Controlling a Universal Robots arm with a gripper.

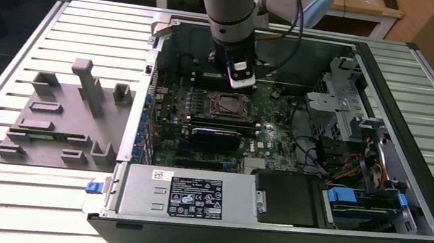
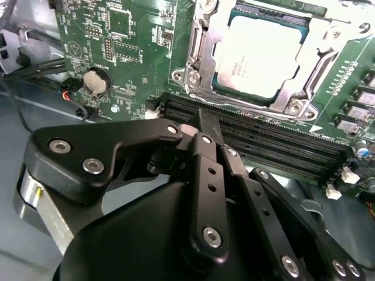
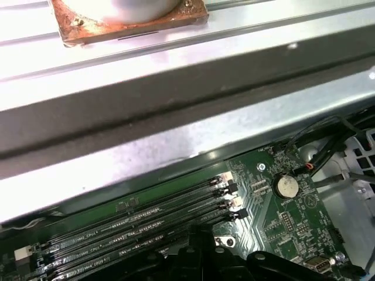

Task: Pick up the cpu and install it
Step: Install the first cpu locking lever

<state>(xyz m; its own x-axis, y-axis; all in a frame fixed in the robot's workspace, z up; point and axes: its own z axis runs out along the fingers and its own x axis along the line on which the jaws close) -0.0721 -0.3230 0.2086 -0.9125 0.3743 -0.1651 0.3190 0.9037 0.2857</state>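
Note:
The cpu [image 2: 261, 55], a flat square chip with a silvery top, lies inside the metal-framed socket [image 2: 199, 55] on the green motherboard. In the exterior view the socket [image 1: 226, 105] sits mid-board inside the open computer case. My gripper [image 2: 202, 120] hangs over the black memory slots [image 2: 275, 143] just beside the socket, its black fingers shut together with nothing between them. The exterior view shows the gripper [image 1: 240, 86] reaching down from the arm toward the board's far side, a little beyond the socket. The memory slots [image 3: 146, 228] and a coin battery [image 3: 287, 186] appear in the first wrist view.
The case's walls [image 1: 154, 89] ring the board. A power supply [image 1: 183, 195] lies at the front, with drive bays and cables [image 1: 353, 157] on the exterior view's right. A grey fixture rack [image 1: 68, 122] stands on the slatted table. A copper-based block [image 3: 129, 20] rests beyond the case wall.

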